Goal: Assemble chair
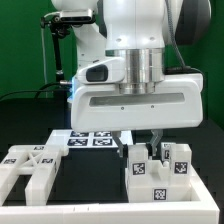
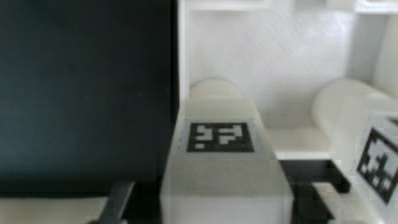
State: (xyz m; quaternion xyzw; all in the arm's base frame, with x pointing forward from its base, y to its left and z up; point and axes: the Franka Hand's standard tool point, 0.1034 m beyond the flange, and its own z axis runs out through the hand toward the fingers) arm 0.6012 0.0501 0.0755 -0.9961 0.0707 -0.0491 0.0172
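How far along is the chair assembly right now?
Done: two legs stand upright in the seat, the held one still being screwed in. In hand: the end effector looks closed on a chunky white plastic bar bearing a marker tag. Left: a second white bar sits beside it, and the flat white X-braced panel lies apart at the exterior view's left, so screwing in the held leg and joining the panel remain.

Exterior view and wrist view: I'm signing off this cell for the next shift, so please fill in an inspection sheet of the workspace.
Surface: black table, with the marker board lying flat at the back.
Job's things: X-braced panel at the exterior view's left; chair bars clustered at its right; one tagged bar between the fingers.
Clutter: nothing seen.
Grippers: gripper sits over the chair bars, jaws closed against the tagged bar's sides.
Cables: thin dark cable behind the arm, clear of the parts.
Surroundings: green backdrop.
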